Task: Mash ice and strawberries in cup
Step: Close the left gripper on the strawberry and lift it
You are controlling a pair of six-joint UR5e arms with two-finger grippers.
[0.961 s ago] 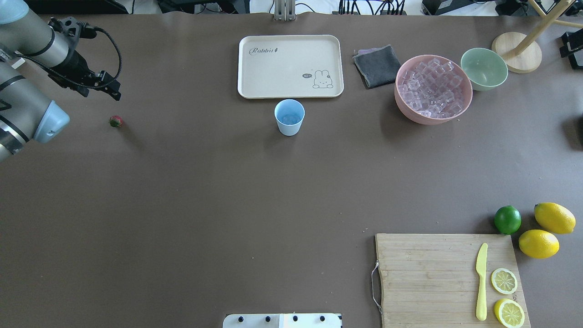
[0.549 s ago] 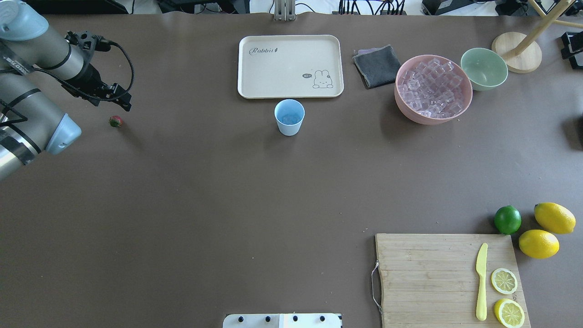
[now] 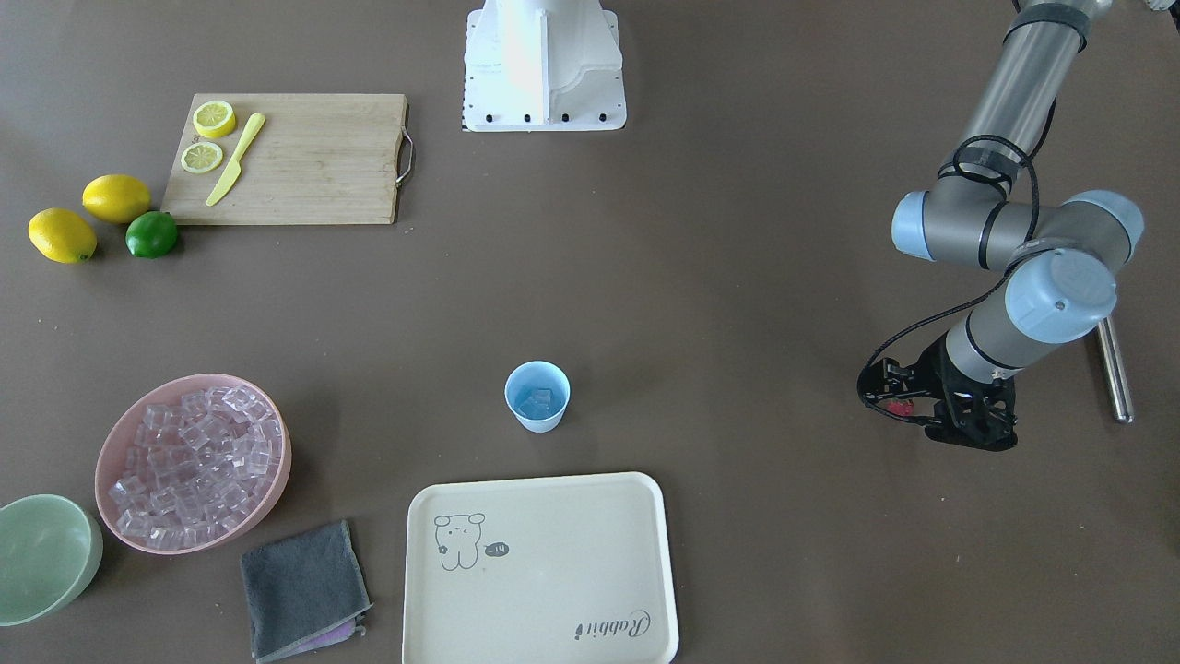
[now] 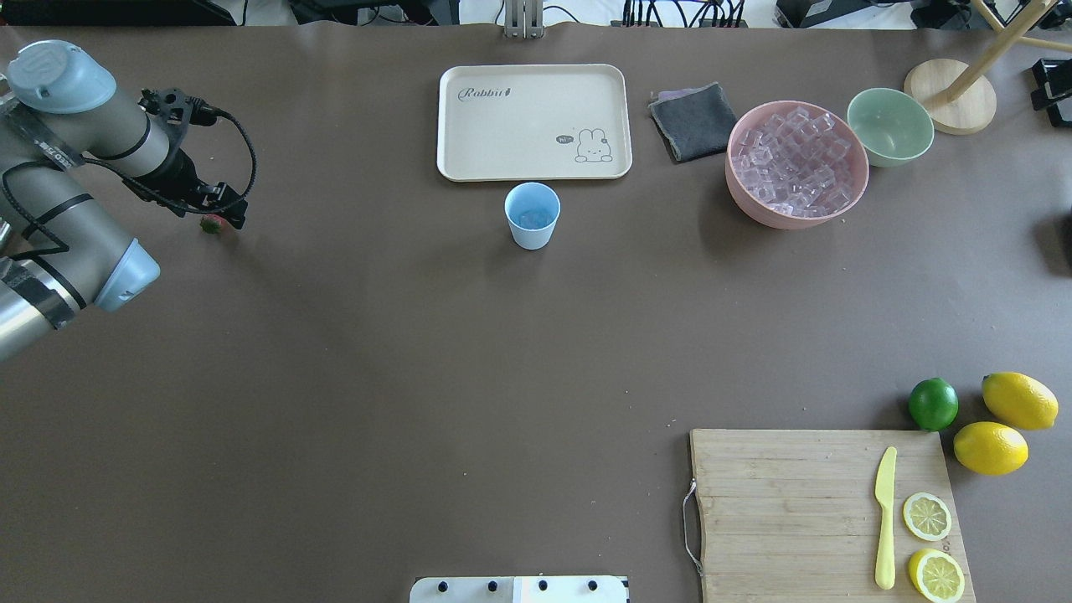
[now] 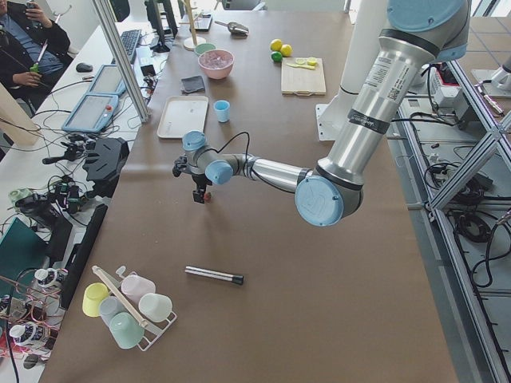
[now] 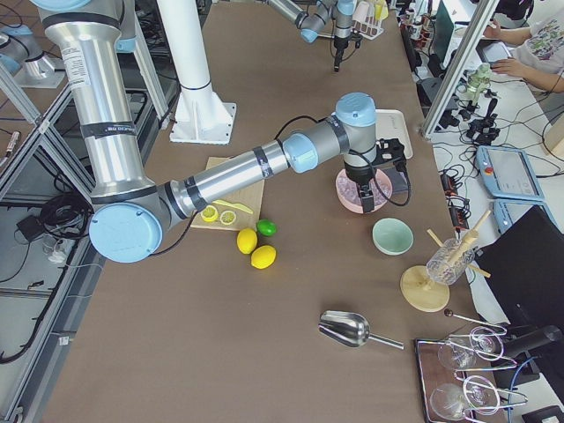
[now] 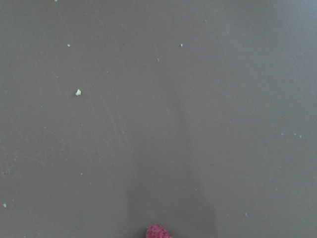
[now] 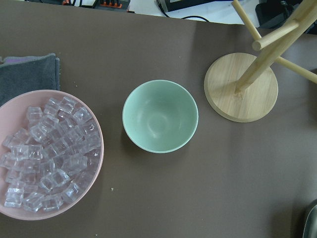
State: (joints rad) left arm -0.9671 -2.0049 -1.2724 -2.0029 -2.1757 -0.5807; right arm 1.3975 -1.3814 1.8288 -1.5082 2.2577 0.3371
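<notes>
The light-blue cup (image 4: pixel 532 216) stands mid-table in front of the tray, with ice (image 3: pixel 535 402) in its bottom. More ice cubes (image 4: pixel 796 163) fill the pink bowl (image 4: pixel 745 201). The small red strawberry (image 4: pixel 213 224) lies on the table at far left; its tip shows at the bottom edge of the left wrist view (image 7: pixel 157 231). My left gripper (image 4: pixel 226 209) points down right at the strawberry and looks open; whether it touches the strawberry is unclear. My right gripper (image 6: pixel 361 198) shows only in the exterior right view, over the pink bowl; it is open.
A beige tray (image 4: pixel 452 126), a grey cloth (image 4: pixel 693 121), a pale-green bowl (image 4: pixel 889 126) and a wooden stand (image 4: pixel 950 96) sit at the back. A cutting board (image 4: pixel 787 511) with knife and lemon halves, two lemons and a lime (image 4: pixel 933 404) are front right. A metal rod (image 3: pixel 1114 369) lies near the left arm.
My left arm has swung to the right and down, bringing its gripper from behind the strawberry to right at it. The strawberry and cup have not moved.
</notes>
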